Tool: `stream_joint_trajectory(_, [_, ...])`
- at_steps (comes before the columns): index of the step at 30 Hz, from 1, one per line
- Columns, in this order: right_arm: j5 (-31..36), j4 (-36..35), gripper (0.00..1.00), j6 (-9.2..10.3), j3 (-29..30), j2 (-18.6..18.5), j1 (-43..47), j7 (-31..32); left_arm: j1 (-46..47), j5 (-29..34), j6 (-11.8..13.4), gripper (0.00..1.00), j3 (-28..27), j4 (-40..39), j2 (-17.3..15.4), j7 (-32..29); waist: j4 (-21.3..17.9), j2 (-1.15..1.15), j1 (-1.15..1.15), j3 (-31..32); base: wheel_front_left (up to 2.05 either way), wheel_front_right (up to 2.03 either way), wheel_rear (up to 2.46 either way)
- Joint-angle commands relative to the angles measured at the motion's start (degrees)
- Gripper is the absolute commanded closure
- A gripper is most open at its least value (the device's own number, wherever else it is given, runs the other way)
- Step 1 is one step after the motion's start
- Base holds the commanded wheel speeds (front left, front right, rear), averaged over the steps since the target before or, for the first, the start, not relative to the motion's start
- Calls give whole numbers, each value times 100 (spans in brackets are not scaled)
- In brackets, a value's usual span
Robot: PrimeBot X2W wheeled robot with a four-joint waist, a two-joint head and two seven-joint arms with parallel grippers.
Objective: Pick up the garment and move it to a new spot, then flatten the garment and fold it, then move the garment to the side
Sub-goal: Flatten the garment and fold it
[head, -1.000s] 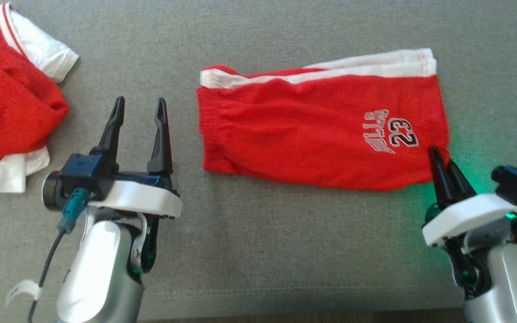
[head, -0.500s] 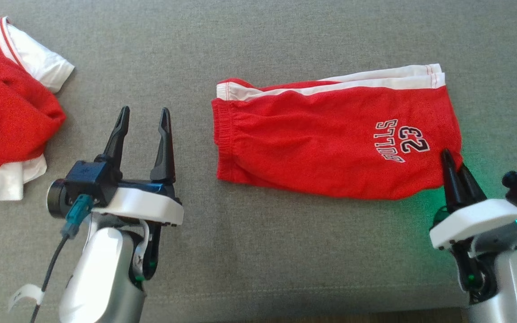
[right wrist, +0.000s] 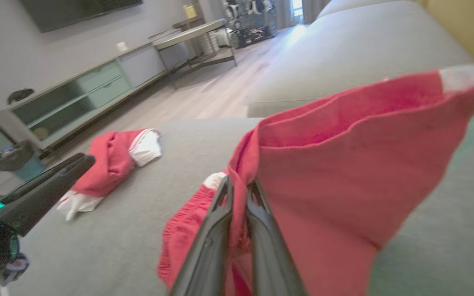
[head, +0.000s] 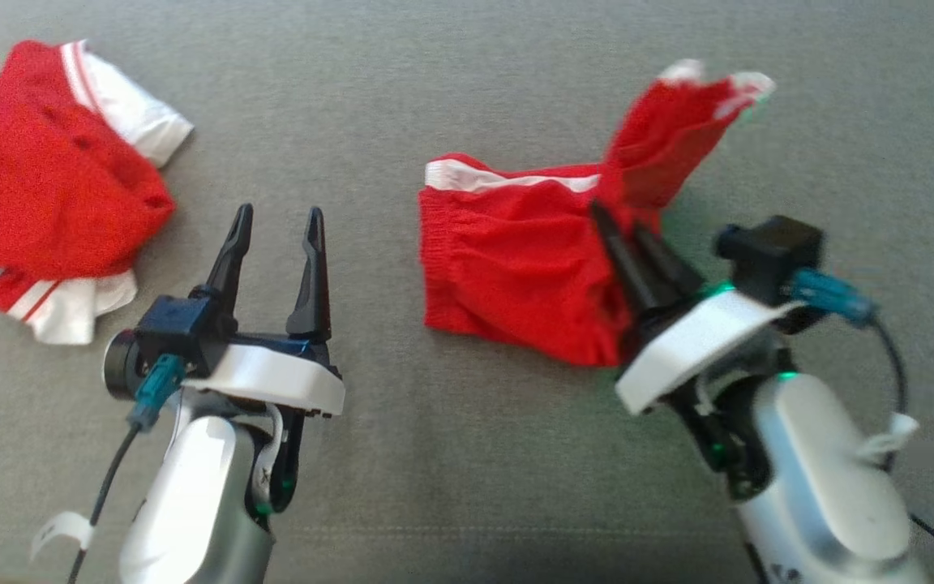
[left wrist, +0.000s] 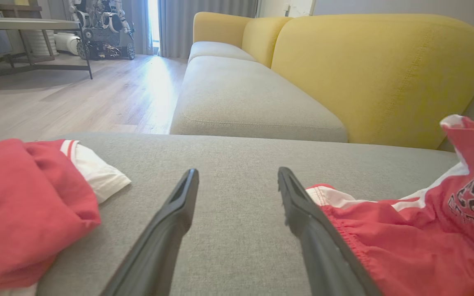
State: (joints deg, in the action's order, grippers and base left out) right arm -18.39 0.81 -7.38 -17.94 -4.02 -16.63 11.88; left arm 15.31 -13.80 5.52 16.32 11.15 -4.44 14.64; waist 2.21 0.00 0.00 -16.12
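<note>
The garment [head: 516,268] is a pair of red shorts with white side stripes, lying on the grey cushion [head: 451,454]. Its waistband end rests flat at the left. My right gripper [head: 617,223] is shut on the hem edge, and the leg end stands up in a peak [head: 678,122] above the rest. In the right wrist view the red cloth [right wrist: 344,164] hangs pinched between that gripper's [right wrist: 241,183] fingers. My left gripper [head: 280,212] hovers open and holds nothing, just left of the waistband; its fingers [left wrist: 179,213] frame bare cushion, with the shorts [left wrist: 385,238] to their right.
A second red and white garment [head: 45,195] lies crumpled at the cushion's far left. Beyond are another grey seat cushion [left wrist: 241,98], a yellow sofa back [left wrist: 377,74], wooden floor [left wrist: 76,98] and a low cabinet [right wrist: 76,94].
My right gripper has moved left and up with the shorts' hem in it, lifting the leg end over the middle of the garment. The head view has shifted. The left gripper stays open.
</note>
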Motion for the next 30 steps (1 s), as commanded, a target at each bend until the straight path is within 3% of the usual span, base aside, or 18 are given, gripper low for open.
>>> stream_joint_trajectory(1, [-90, -74, 100, -11, -325, 56, -233, 38, 46, -27, -4, 0, -123, -166, -37, 17, 165, 0, 0, 16, 0, 0, 0])
stream_joint_trajectory(8, [-459, 825, 100, -11, -1397, 102, -532, 11, 64, -116, 2, 0, -22, -117, 38, 28, 546, 0, 0, -78, 0, 0, 0])
stream_joint_trajectory(13, [-574, 1359, 100, -11, -1713, 108, -630, -75, 78, -137, 18, 0, 5, -87, 67, 33, 641, 0, 0, -164, 0, 0, 0])
stream_joint_trajectory(14, [-588, 1418, 95, -11, -1738, 109, -649, -115, 85, -129, 28, 0, 2, -91, 70, 33, 639, 0, 0, -178, 0, 0, 0])
stream_joint_trajectory(15, [-593, 1460, 35, -11, -1757, 109, -670, -168, 90, -123, 36, 0, -2, -105, 74, 34, 631, 0, 0, -193, 0, 0, 0])
stream_joint_trajectory(16, [-590, 1478, 0, -11, -1765, 109, -691, -245, 91, -121, 39, 0, -11, -122, 76, 34, 615, 0, 0, -204, 0, 0, 0])
stream_joint_trajectory(26, [-924, 1036, 0, -11, -1546, -66, -620, -1236, 48, -40, 35, 0, -98, -174, 18, 35, 290, 0, 0, -87, 0, 0, 0])
stream_joint_trajectory(30, [-757, 889, 0, -11, -838, -197, -429, -1531, 10, -23, 50, 0, -132, -178, -30, 35, 153, 0, 0, 22, 0, 0, 0])
